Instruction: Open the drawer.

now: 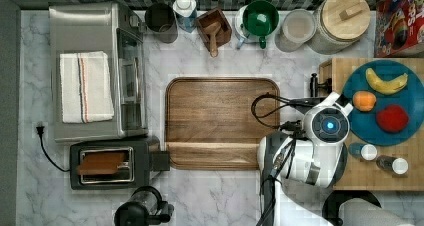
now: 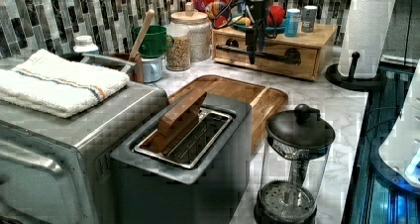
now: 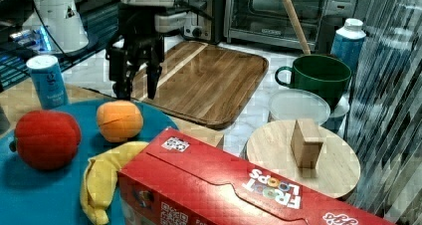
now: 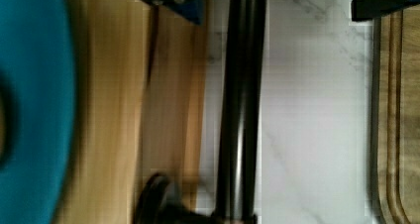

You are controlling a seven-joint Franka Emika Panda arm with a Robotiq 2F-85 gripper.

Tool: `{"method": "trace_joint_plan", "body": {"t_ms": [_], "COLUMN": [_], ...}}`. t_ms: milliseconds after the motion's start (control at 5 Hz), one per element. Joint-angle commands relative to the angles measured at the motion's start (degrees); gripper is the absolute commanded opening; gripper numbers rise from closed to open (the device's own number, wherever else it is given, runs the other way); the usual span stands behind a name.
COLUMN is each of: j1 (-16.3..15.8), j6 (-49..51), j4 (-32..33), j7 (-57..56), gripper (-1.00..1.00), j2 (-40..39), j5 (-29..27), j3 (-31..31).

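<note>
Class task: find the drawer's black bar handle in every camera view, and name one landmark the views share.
Top view: black bar handle, partly under the arm.
Left view: handle across the drawer front.
Right view: cannot tell.
Wrist view: handle down the middle.
Landmark: blue plate.

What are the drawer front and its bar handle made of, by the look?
Drawer: light wood, probably bamboo, matte, with faint pale grain. Handle: black bar, likely painted or coated metal; a glossy highlight runs along it, though plastic can't be ruled out.
</note>
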State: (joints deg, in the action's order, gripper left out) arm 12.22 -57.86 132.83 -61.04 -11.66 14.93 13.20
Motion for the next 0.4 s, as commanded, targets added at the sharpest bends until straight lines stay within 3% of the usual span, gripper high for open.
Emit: {"method": "trace_joint_plan", "body": {"t_ms": [200,400], "j1": [-0.6,-3.1], "j6": [-5.5,0.6], "j4": [-0.3,-0.9], "j7": [2.7,8.2], "gripper": [1.00,1.00], "j2": [-1.9,0.2], "j5": [-4.6,-6.1], "j3": [-2.6,-4.3]}}
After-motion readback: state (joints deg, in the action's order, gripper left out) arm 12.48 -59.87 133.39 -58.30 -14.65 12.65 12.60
